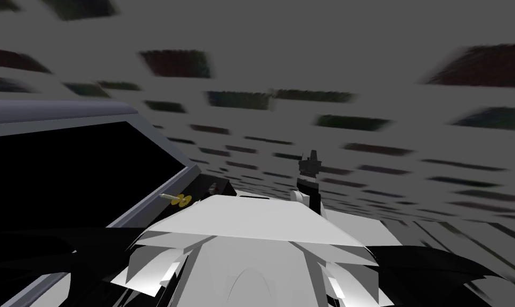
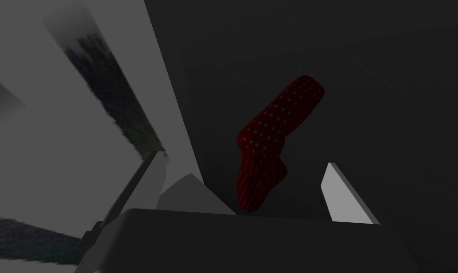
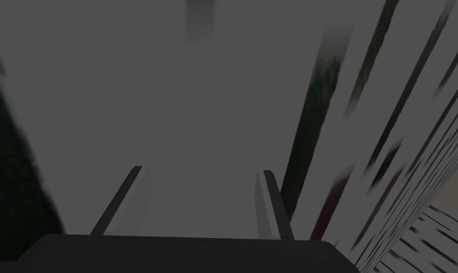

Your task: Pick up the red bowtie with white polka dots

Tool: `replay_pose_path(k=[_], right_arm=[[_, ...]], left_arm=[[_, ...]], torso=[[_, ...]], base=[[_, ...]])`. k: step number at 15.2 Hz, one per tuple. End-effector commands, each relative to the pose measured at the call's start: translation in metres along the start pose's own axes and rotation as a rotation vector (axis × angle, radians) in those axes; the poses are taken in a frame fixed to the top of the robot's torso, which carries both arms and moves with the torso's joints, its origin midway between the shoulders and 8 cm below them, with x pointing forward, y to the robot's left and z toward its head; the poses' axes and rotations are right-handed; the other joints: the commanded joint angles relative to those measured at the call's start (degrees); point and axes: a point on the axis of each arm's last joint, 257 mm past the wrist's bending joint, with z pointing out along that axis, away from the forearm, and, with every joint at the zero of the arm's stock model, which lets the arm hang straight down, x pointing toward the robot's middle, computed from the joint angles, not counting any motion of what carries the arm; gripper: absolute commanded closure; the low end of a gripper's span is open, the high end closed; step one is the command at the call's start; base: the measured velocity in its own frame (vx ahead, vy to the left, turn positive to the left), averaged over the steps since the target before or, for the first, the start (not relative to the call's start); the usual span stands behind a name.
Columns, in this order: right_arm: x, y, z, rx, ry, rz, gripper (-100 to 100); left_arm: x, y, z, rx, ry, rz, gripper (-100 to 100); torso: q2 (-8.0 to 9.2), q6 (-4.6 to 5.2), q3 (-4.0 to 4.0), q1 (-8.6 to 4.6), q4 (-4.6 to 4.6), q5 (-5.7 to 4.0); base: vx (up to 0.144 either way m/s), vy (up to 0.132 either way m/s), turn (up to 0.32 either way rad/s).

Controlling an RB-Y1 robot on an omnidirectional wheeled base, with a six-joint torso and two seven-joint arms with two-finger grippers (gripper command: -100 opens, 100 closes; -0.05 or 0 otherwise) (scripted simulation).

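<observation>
Bowtie (image 2: pixel 275 128) sits inside the wide-open, empty left gripper (image 2: pixel 244 159): ease deeper, centre on its narrow middle, then close squarely. Right gripper (image 3: pixel 202 170) open, holding nothing.

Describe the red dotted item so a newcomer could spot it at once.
Start from the broad dark surface beside the pale grey panel. Between the left gripper's open fingers sits the bowtie: a bent, dark red piece with white dots, the only coloured thing on that plain surface.
</observation>
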Motion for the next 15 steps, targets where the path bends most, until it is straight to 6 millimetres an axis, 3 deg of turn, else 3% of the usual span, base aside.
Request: replay_pose_path(k=[1,4,5,6,11,15], right_arm=[[0.0,0.0,0.0,0.0,0.0,0.0,0],[0.0,0.0,0.0,0.0,0.0,0.0,0],[0.0,0.0,0.0,0.0,0.0,0.0,0],[0.0,0.0,0.0,0.0,0.0,0.0,0],[0.0,0.0,0.0,0.0,0.0,0.0,0],[0.0,0.0,0.0,0.0,0.0,0.0,0]], left_arm=[[-0.004,0.009,-0.002,-0.004,-0.01,-0.012,-100],[-0.018,0.031,-0.01,-0.019,-0.036,-0.037,-100],[-0.011,0.025,-0.006,-0.02,-0.025,-0.028,-100],[-0.012,0.026,-0.007,-0.018,-0.027,-0.03,100],[-0.013,0.024,-0.007,-0.014,-0.027,-0.029,100],[0.01,-0.013,0.004,0.011,0.014,0.014,100]], torso=[[0.0,0.0,0.0,0.0,0.0,0.0],[-0.03,0.08,-0.02,0.12,0.0,0.13],[-0.12,0.14,-0.07,0.28,0.0,0.22],[-0.16,0.13,-0.09,0.39,-0.01,0.26],[-0.15,0.13,-0.09,0.47,-0.01,0.29],[-0.01,0.06,-0.02,0.46,0.0,0.28]], base=[[0.041,0.007,-0.105],[0.032,0.002,-0.156],[0.018,0.002,-0.076],[0.0,0.0,0.0],[0.0,0.0,0.012],[-0.036,-0.003,0.22]])
